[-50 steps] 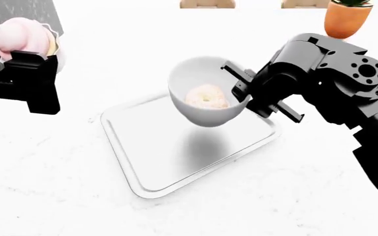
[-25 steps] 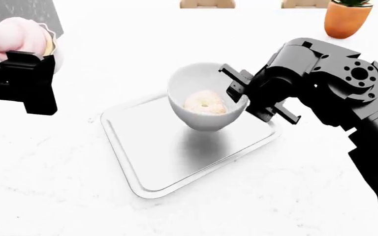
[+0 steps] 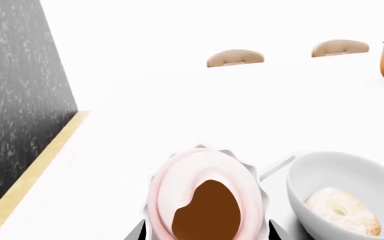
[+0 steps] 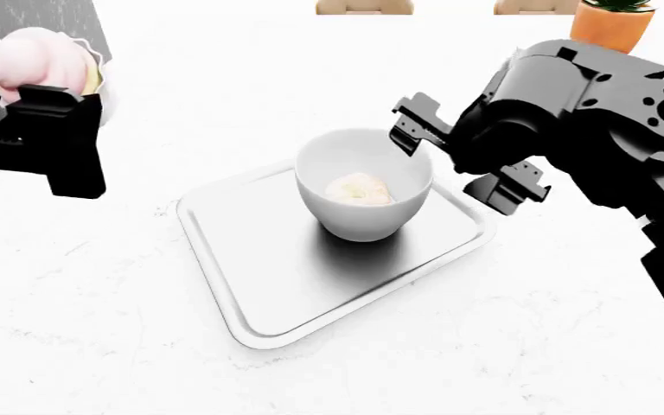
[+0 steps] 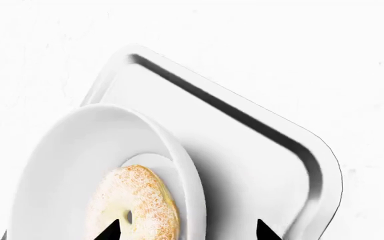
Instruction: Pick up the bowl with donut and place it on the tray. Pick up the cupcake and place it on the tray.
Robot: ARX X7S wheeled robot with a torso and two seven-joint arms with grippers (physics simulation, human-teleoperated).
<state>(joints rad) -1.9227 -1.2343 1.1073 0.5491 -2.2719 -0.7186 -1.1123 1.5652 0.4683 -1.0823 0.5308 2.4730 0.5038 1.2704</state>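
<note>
On the tray (image 4: 274, 285) sat the bowl (image 4: 363, 203), upright, with the donut (image 4: 359, 188) inside. Just beside the bowl, the right gripper (image 4: 467, 154) had its jaws apart, straddling the rim. Well apart from the tray, the left gripper (image 4: 32, 108) clamped the cupcake (image 4: 35, 62).

The deep round glossy bowl (image 4: 363, 186) is plain white. The sugar-dusted ring donut (image 5: 135, 205) is pale beige, speckled white. The flat rectangular steel tray (image 4: 274, 285) is shiny silver-grey. The small swirled-frosting cupcake (image 3: 205, 197) is pink, with a brown patch and a pale fluted liner. The terracotta plant pot (image 4: 609, 24) is orange. The worktop (image 4: 101, 346) is white, faintly flecked.
</note>
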